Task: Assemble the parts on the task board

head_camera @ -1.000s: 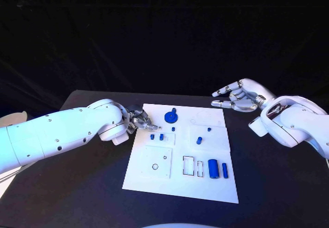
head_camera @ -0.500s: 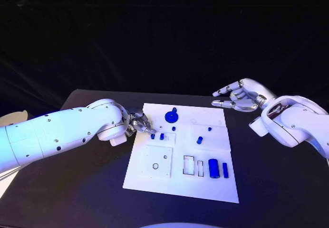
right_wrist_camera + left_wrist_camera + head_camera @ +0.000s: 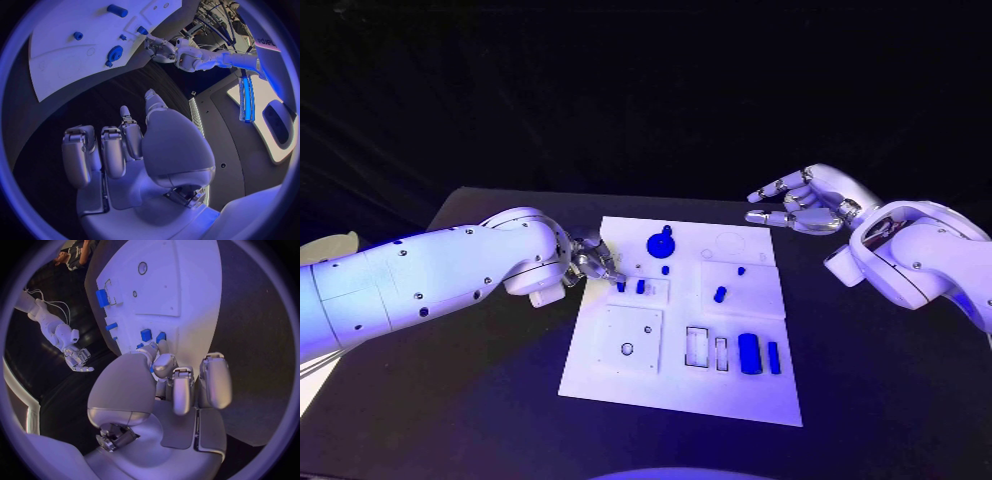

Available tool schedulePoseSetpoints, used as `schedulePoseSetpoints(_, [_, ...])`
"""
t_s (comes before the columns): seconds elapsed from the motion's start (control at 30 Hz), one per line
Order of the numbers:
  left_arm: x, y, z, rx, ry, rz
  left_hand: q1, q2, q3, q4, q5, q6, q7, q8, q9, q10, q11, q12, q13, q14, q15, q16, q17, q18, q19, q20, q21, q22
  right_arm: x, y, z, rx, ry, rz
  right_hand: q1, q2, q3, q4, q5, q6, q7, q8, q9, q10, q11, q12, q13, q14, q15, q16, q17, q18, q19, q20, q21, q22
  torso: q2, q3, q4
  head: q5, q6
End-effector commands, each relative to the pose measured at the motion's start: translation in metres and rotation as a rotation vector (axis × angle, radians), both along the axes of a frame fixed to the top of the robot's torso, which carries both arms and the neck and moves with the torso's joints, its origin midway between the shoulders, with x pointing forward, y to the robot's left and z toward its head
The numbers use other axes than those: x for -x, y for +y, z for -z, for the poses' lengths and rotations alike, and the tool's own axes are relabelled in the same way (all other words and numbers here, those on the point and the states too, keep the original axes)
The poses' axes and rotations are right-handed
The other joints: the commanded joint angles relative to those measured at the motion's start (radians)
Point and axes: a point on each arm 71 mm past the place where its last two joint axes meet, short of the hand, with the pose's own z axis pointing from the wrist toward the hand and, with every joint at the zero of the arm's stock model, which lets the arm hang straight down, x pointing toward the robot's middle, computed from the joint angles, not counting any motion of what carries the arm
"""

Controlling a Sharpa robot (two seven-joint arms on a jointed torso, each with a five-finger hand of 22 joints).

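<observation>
We see the left hand [image 3: 593,262], fingers curled, at the flat white task board [image 3: 635,375]; the right hand [image 3: 799,207] hovers apart, fingers mostly curled, empty.

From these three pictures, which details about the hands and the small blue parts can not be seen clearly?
- Head view: whether the silver left hand pinches anything; its fingers are too small and blurred.
- Left wrist view: contact between the fingers and the two small blue upright pegs is hidden by the palm.
- Head view: the small oval hole in the white task board is too small to read.
- Head view: the silver right hand palm faces away.
</observation>
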Motion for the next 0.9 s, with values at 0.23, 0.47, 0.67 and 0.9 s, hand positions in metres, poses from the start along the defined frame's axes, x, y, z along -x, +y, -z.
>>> schedulePoseSetpoints(0.23, [-0.0018,-0.0025,0.0023,-0.021,0.014,0.012,0.022,-0.014,0.024,-0.014,0.002,-0.001,-0.006,0.012,0.005,0.006,-0.004,0.006,0.001,0.105,-0.008,0.006,0.263,-0.018,0.037,-0.009,0.007,0.066,0.0008,0.0016,0.0008,0.005,0.002,-0.016,-0.003,0.011,-0.004,0.000,0.005,0.005,-0.001,0.005,0.001,-0.007,0.001,-0.003,0.100,0.086,0.002,-0.003,0.184,0.000,0.071,0.005,-0.006,0.205,0.000,0.0003,-0.0001,0.000,-0.002])
schedulePoseSetpoints(0.47, [-0.0054,-0.0036,0.0040,-0.033,0.005,0.010,0.030,-0.016,0.033,-0.019,0.002,-0.003,-0.006,0.014,0.006,0.006,-0.004,0.005,0.000,0.105,-0.008,0.006,0.263,-0.018,0.037,-0.010,0.008,0.067,0.0010,0.0018,0.0007,0.005,0.002,-0.017,0.000,0.013,-0.005,0.000,0.007,0.005,-0.001,0.005,0.002,-0.007,0.001,-0.003,0.100,0.086,0.002,-0.003,0.184,0.000,0.071,0.005,-0.006,0.204,0.000,0.0004,-0.0001,0.000,-0.004])
schedulePoseSetpoints(0.67, [-0.0071,-0.0049,0.0050,-0.039,0.002,0.012,0.032,-0.016,0.035,-0.020,0.002,-0.004,-0.006,0.015,0.006,0.006,-0.004,0.005,0.000,0.105,-0.008,0.006,0.263,-0.018,0.037,-0.010,0.008,0.067,0.0011,0.0020,0.0007,0.005,0.002,-0.018,0.000,0.013,-0.005,0.000,0.007,0.005,-0.001,0.005,0.002,-0.007,0.001,-0.003,0.100,0.086,0.002,-0.003,0.184,0.000,0.071,0.005,-0.006,0.204,-0.001,0.0011,-0.0002,0.001,-0.005])
schedulePoseSetpoints(0.9, [-0.0071,-0.0053,0.0059,-0.042,0.005,0.014,0.033,-0.017,0.036,-0.021,0.002,-0.004,-0.006,0.015,0.006,0.006,-0.004,0.005,0.000,0.105,-0.008,0.006,0.263,-0.018,0.037,-0.010,0.009,0.068,0.0013,0.0018,0.0007,0.005,0.003,-0.018,0.000,0.013,-0.005,0.000,0.007,0.005,-0.001,0.005,0.002,-0.007,0.001,-0.003,0.100,0.086,0.002,-0.003,0.184,0.000,0.071,0.005,-0.006,0.204,-0.001,0.0011,0.0002,0.001,-0.005])
